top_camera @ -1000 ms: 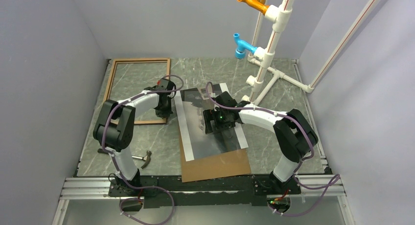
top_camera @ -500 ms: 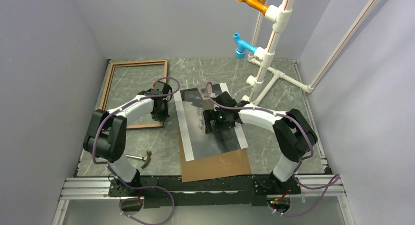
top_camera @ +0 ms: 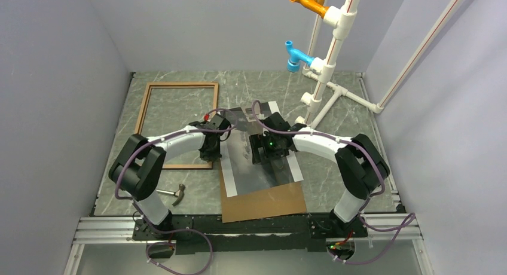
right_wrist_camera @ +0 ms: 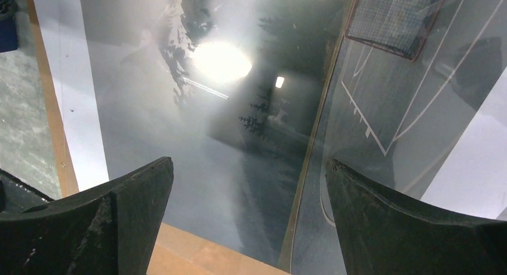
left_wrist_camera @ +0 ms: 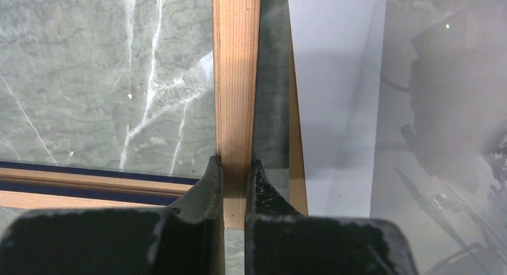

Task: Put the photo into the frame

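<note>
My left end effector (left_wrist_camera: 234,167) grips the frame (left_wrist_camera: 235,78) by 1 rail to slide it toward the photo (right_wrist_camera: 179,125), over which my right end effector (right_wrist_camera: 249,162) hangs open.

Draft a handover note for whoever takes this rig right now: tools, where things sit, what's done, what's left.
Left tool: shut on the frame, pinching its right rail close to the near corner.
Right tool: open over the photo, gripping nothing.
The photo lies picture side up on a brown board, mid table. The frame sits just left of it, wood face up.
Done: frame gripped beside the photo.
Left: get the photo into the frame.
</note>
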